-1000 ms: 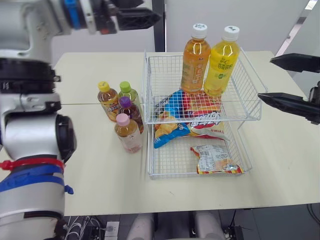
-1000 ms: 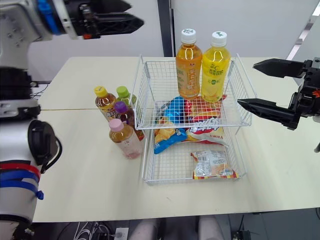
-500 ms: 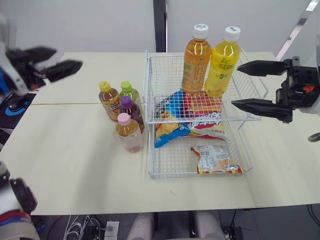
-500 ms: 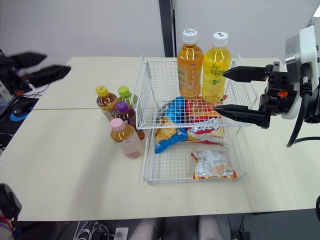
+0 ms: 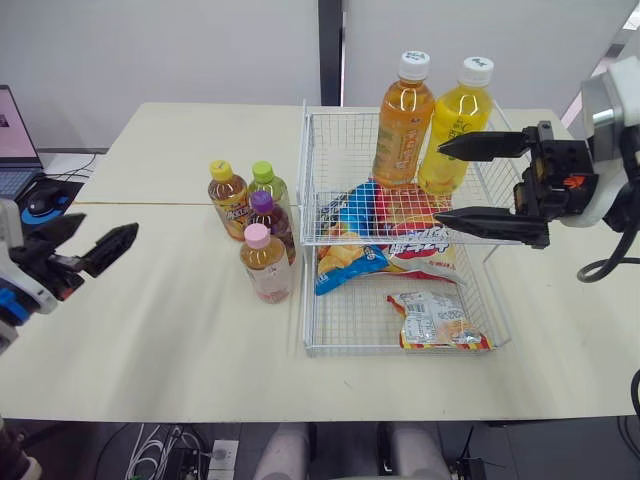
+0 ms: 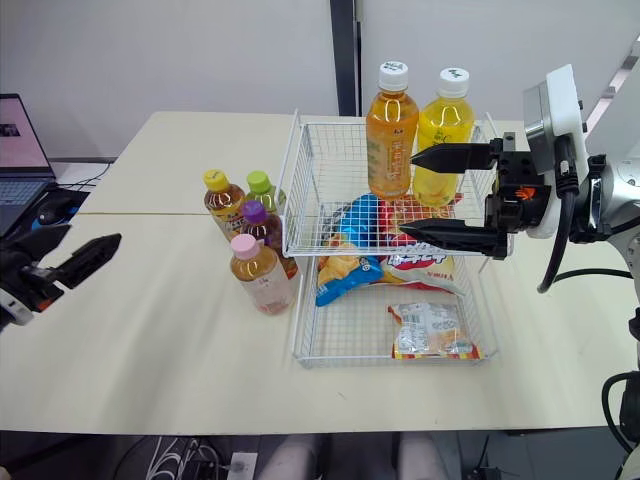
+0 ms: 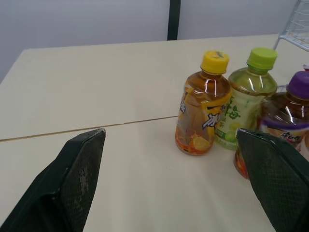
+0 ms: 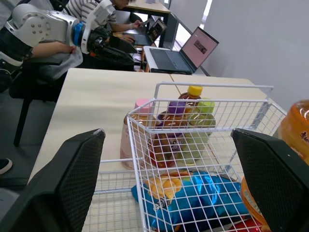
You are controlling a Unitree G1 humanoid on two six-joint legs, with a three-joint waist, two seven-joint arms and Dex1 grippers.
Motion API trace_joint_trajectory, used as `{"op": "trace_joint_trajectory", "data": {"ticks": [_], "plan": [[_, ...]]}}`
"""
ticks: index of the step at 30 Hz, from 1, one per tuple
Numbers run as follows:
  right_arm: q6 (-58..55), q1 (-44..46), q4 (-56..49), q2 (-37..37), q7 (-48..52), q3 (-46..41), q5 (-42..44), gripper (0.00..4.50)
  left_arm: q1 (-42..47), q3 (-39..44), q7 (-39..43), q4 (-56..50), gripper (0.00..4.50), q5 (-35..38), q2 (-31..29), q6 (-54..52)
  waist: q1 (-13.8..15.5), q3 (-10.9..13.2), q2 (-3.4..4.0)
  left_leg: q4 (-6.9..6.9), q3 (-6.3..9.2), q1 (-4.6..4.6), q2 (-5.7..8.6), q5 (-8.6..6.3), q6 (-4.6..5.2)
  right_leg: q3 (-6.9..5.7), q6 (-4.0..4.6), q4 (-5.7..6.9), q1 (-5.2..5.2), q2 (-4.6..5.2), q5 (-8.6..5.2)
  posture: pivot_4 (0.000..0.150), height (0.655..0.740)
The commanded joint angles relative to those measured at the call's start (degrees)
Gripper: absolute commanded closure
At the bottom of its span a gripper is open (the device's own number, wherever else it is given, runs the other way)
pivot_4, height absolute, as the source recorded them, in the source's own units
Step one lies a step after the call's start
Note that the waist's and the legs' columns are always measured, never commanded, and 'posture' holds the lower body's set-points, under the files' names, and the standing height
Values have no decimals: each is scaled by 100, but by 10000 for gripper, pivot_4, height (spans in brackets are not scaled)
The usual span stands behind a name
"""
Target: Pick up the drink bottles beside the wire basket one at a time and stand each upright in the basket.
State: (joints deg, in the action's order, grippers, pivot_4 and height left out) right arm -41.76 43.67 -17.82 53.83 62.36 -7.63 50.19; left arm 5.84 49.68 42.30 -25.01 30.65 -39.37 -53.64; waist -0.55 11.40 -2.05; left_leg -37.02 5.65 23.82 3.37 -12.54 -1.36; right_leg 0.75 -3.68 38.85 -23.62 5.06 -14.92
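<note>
Four small bottles wait on the worktop just beside the left wall of the wire basket [image 5: 312, 170], packed close. The yellow-capped bottle [image 5: 229, 197] and green-capped bottle [image 5: 264, 182] are towards the far edge, the purple-capped bottle [image 5: 268, 215] is in front of them against the basket, and the pink-capped bottle [image 5: 266, 265] is nearest the front edge. Two tall bottles, orange [image 5: 402, 125] and yellow [image 5: 455, 130], already stand upright on the upper tier, with snack bags [image 5: 385, 235] below them. My left end effector [image 5: 108, 224] sits low by the worktop's left edge with its fingers spread wide and nothing between them. In its wrist view it faces the cluster, the yellow-capped bottle closest to centre. I judge that bottle the sensible first pick, since its side towards the left edge is free. I cannot tell whether it touches the green-capped one, so I would come in level, keep the far finger clear of that neighbour, and close on the body below the shoulder rather than on the cap. Then I would lift straight up before crossing over the basket rim. My right end effector [image 5: 440, 182] hangs over the upper tier with its fingers wide apart and empty, close to the yellow bottle. I would draw it back first, so the incoming bottle has open mesh to land on and nothing gets knocked over.
</note>
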Motion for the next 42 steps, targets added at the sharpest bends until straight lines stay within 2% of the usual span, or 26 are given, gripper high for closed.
{"op": "trace_joint_trajectory", "data": {"ticks": [1, 10, 20, 27, 35, 42], "plan": [[156, 193, 16, -35, 56, -46, -109, 0, -61, 68, -222, -304, 130, 233, -33, 192, 10, 0, 0, 0, -1, -1, 0, 0, 0, 0, 0, 0, 0, 0, 0, 1500, 7400], [256, 220, 31, -255, -116, 47, -436, 0, -96, -304, -555, -414, 130, 451, -145, 404, 11, 0, 0, 1, -3, -1, 1, 0, 0, 0, 1, 0, 1, -2, 0, 1500, 7400], [106, 88, -292, -322, -355, -21, -349, 0, 135, -683, -755, -113, 130, 555, -342, 637, 14, 0, 0, 2, -2, -2, 1, 0, 0, -1, 1, -1, 1, -3, 0, 1500, 7400], [-66, -11, -593, -362, -638, -76, -215, 0, 764, -1379, -852, 361, 130, 514, -306, 904, 21, 0, -1, 1, -1, -2, 3, 0, 0, -2, 1, -1, 3, -3, 0, 1500, 7400], [-174, -124, -869, -399, -934, -139, -79, 0, 1828, -2267, -1425, 1321, 130, -37, 43, 1620, 31, -1, -1, 0, 1, 0, 4, 0, 0, -6, 0, -1, 4, -4, 0, 1500, 7400], [-179, -200, -968, -407, -980, -154, -54, 0, 2556, -3004, -1403, 2060, 130, -389, 127, 1932, 27, -1, -2, 1, 1, -1, 5, 0, 0, -6, 0, -1, 3, -5, 1, 1500, 7400]]}}
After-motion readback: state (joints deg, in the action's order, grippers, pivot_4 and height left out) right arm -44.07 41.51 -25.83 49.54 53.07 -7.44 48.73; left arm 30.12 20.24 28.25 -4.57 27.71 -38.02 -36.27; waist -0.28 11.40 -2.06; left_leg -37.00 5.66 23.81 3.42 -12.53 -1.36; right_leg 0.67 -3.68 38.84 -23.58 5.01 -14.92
